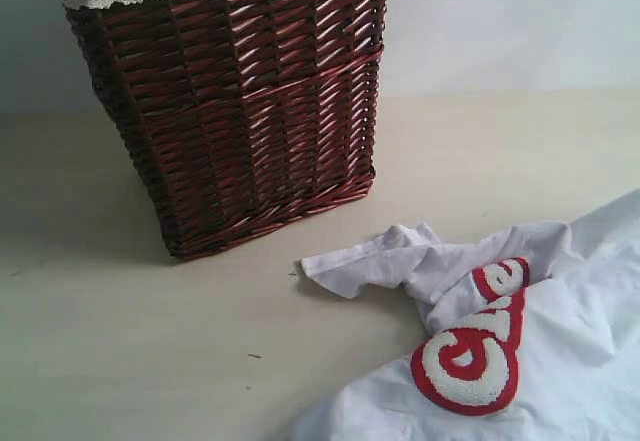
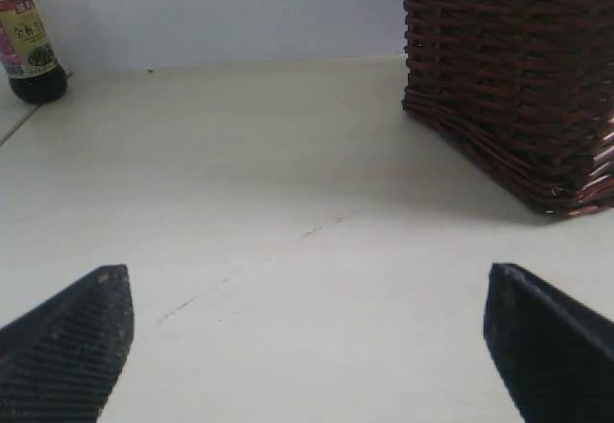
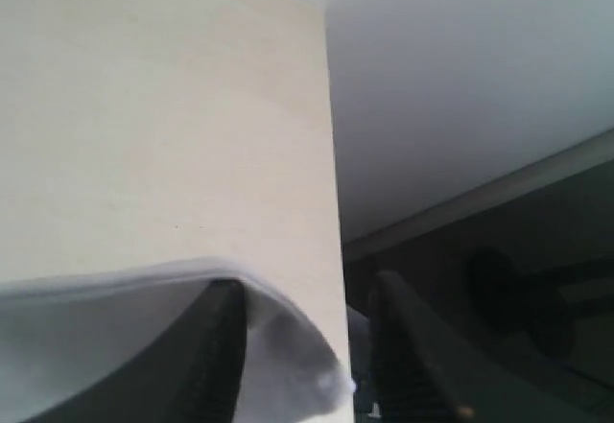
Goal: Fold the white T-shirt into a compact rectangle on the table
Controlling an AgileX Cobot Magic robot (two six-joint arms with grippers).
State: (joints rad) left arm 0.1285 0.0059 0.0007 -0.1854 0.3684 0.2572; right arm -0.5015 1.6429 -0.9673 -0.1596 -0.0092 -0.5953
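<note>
Draping right gripper (image 3: 305, 293), apparently: white T-shirt (image 3: 96, 346).

The white T-shirt (image 1: 570, 351) runs off the right and bottom edges of the exterior view. Its folds hide some of the fuzzy letters (image 1: 475, 351). The wicker basket (image 1: 250, 111) is cut off at the top. The bottle (image 2: 34, 54) loses its top too, and its label is too small to read. Only the tips of my left jaws show. The blurry T-shirt covers part of my right jaws, so I cannot tell if they pinch it.
</note>
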